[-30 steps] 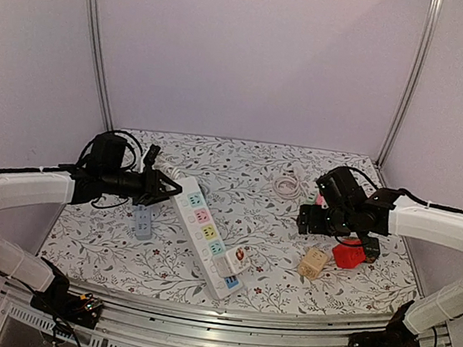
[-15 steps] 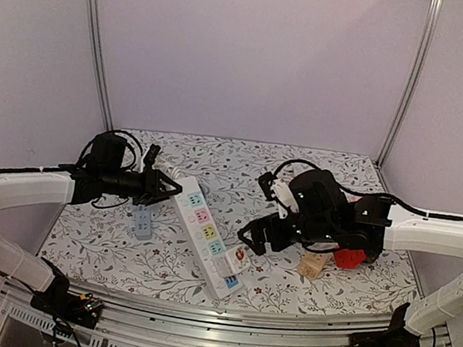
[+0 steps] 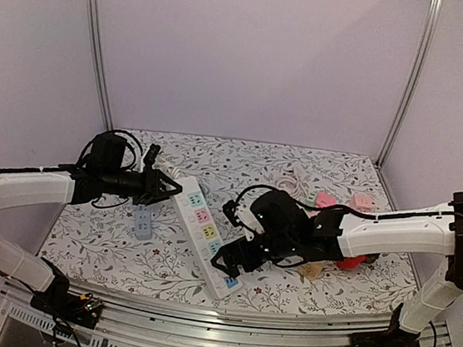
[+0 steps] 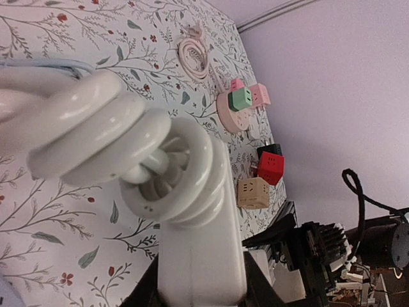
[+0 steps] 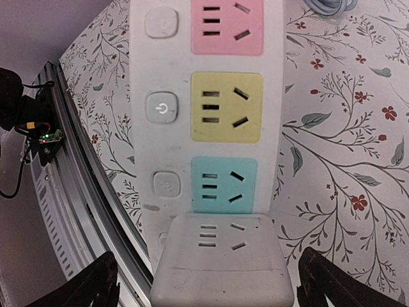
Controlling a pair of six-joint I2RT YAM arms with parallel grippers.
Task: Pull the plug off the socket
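Note:
The socket is a long white power strip (image 3: pixel 201 220) with coloured outlets, lying diagonally on the floral table. My left gripper (image 3: pixel 163 189) is shut on its far end, where the thick white cable (image 4: pixel 128 147) coils; black fingers (image 4: pixel 148 289) press both sides of the strip (image 4: pixel 198 256). The plug (image 5: pixel 220 262) is a white block with slots on top, seated at the strip's near end just below the teal outlet (image 5: pixel 223 185). My right gripper (image 5: pixel 214 281) stands open, one finger (image 5: pixel 96 284) on either side of the plug with a gap to each. In the top view my right gripper (image 3: pixel 234 262) covers the plug.
A red cube (image 3: pixel 354 259) and a tan cube (image 3: pixel 312 271) sit partly hidden under the right arm. Pink adapters (image 3: pixel 325 199) and a coiled white cord (image 3: pixel 289 183) lie at the back right. A small grey strip (image 3: pixel 143 224) lies left of the power strip. The metal table rail (image 5: pixel 77 192) runs close by.
My right arm has swung left from the cubes to the near end of the power strip, its jaws open around the plug. The left arm has not moved.

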